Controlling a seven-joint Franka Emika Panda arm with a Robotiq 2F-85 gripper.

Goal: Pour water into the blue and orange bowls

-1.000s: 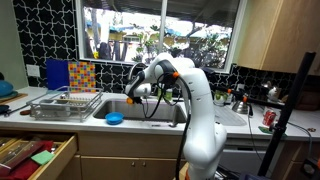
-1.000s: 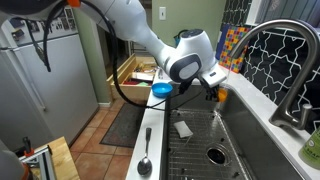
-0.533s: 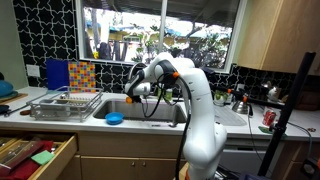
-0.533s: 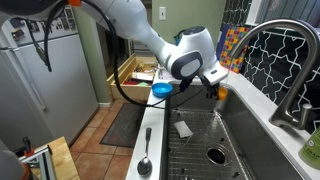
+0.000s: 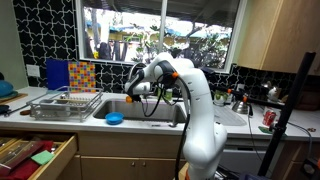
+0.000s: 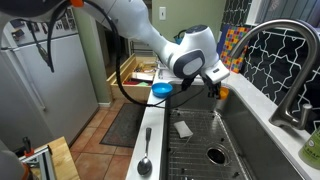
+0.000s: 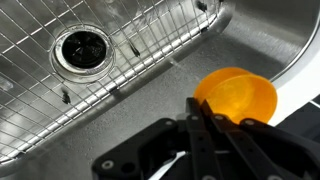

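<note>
End effector (image 7: pixel 205 122) clamps the orange bowl (image 7: pixel 240 98), its mouth facing the wrist.

SINK SCENE: The claw (image 7: pixel 205 122) hangs over the sink (image 7: pixel 250 40). In the wrist view the smaller bowl (image 7: pixel 238 98) touches its tips on the far side. Beyond the claw and to its left there, the drain (image 7: pixel 78 50) sits under the wire grid (image 7: pixel 140 50) that covers the sink floor. In an exterior view, the shallow bowl (image 6: pixel 162 89) rests on the counter edge just beside the claw, a spoon (image 6: pixel 145 165) lies further along that edge, and the faucet (image 6: pixel 285 55) stands across the sink from it. In an exterior view, a dish rack (image 5: pixel 65 104) stands beside the sink, past the shallow bowl from the claw.
</note>
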